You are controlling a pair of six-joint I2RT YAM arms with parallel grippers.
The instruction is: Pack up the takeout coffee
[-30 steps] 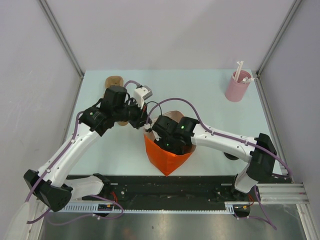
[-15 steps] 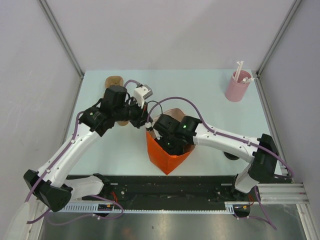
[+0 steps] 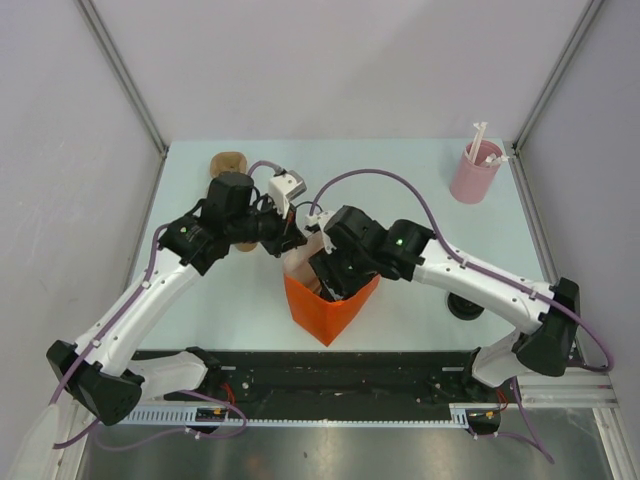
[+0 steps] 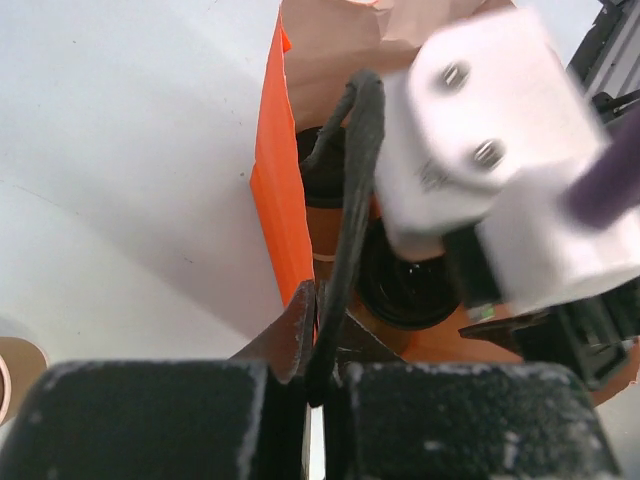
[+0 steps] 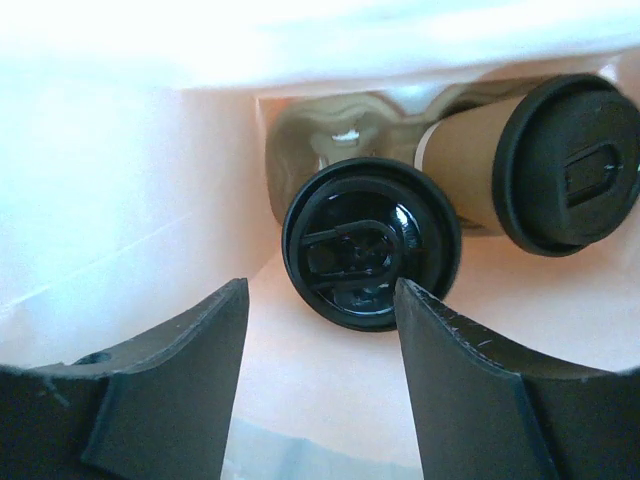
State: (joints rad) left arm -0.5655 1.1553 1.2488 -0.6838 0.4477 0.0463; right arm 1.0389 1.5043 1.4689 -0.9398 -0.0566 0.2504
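On the pale table (image 3: pixel 420 200), the left claw (image 4: pixel 318 335) is pinching the rim of the orange bag (image 4: pixel 275 200), the right claw (image 5: pixel 320 295) gaping above both cups (image 5: pixel 370 245) (image 5: pixel 565 165).

My left arm (image 3: pixel 150 290) runs up from its base and bends in toward the middle, with the left hand (image 3: pixel 291 243) pinched tight, fingers pressed together. My right arm (image 3: pixel 480 285) stretches in from the other side, wrist tipped downward, and the right hand (image 5: pixel 320 292) points down with its fingers (image 5: pixel 190 370) spread wide apart, gripping nothing.
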